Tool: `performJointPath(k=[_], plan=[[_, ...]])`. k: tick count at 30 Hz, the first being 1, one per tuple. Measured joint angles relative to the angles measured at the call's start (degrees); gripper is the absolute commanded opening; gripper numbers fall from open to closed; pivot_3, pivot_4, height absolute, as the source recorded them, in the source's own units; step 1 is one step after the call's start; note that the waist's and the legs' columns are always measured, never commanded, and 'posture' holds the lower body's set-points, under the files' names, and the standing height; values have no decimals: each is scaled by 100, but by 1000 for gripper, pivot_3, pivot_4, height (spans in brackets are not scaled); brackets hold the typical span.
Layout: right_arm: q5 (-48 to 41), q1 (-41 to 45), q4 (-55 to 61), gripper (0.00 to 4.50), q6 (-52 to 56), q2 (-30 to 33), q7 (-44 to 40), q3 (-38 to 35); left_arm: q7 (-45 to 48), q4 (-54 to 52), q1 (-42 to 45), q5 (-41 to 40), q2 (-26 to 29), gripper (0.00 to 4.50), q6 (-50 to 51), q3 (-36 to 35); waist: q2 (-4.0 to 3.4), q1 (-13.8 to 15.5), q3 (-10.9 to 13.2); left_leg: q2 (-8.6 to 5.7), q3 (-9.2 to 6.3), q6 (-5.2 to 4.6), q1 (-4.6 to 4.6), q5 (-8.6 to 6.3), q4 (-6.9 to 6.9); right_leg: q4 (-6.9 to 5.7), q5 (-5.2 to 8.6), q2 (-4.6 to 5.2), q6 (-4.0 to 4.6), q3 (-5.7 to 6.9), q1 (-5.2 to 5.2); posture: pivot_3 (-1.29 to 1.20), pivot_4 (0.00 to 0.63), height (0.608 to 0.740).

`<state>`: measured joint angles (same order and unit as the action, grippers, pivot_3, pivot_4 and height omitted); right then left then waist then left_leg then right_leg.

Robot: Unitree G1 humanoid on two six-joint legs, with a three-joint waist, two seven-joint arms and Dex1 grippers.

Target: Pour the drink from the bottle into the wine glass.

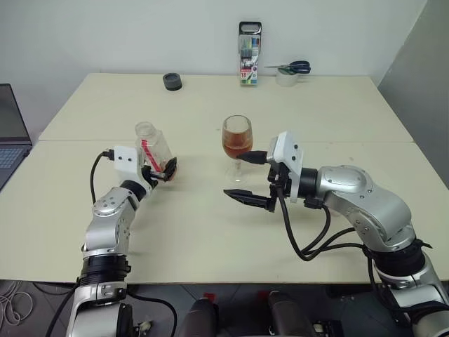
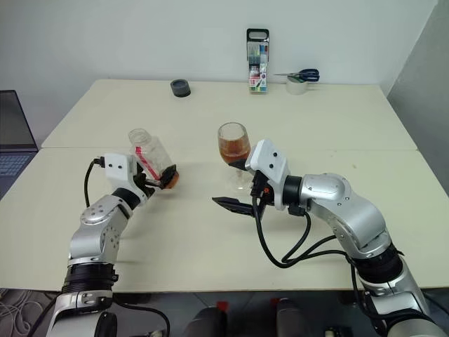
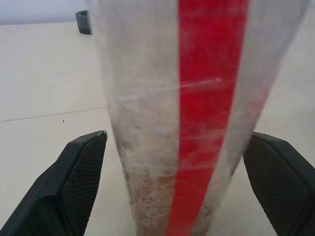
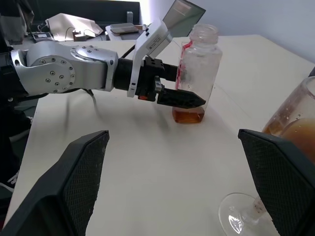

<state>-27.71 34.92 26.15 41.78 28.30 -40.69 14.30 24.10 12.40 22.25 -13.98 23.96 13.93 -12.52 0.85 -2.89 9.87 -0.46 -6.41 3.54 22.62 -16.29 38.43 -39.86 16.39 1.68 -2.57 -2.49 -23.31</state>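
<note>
Cream bench carries, nearest, the right gripper point(image 1: 249, 199) spread empty before the fragile, top-heavy wine glass point(image 1: 237, 146) holding amber drink point(image 1: 237, 144), while the left gripper point(image 4: 179, 98) stands spread around the light, nearly drained bottle point(image 4: 195, 73), best held mid-body.

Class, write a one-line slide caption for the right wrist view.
Left gripper open around the upright bottle; glass holds amber drink.

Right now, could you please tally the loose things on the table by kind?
Bottle: 1
Wine glass: 1
Pen pack: 1
Scissors: 1
Tape roll: 1
Black round object: 1
Total: 6
</note>
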Motion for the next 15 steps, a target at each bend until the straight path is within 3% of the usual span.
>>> performJointPath(k=[10,15], plan=[[950,-1188,-214,4500,-1049,-103,476,14,-29,-269,-631,185,19,4489,-200,95,4,16,-2,1,3,-5,-2,-3,-7,3,0,1,0,-3,-1,0,150,740],[1125,-2280,-219,4500,-1616,-580,1036,-416,-294,-978,-1111,279,34,4489,-150,61,7,39,-4,4,6,-5,-9,-3,-22,7,0,2,0,-7,1,0,150,740]])
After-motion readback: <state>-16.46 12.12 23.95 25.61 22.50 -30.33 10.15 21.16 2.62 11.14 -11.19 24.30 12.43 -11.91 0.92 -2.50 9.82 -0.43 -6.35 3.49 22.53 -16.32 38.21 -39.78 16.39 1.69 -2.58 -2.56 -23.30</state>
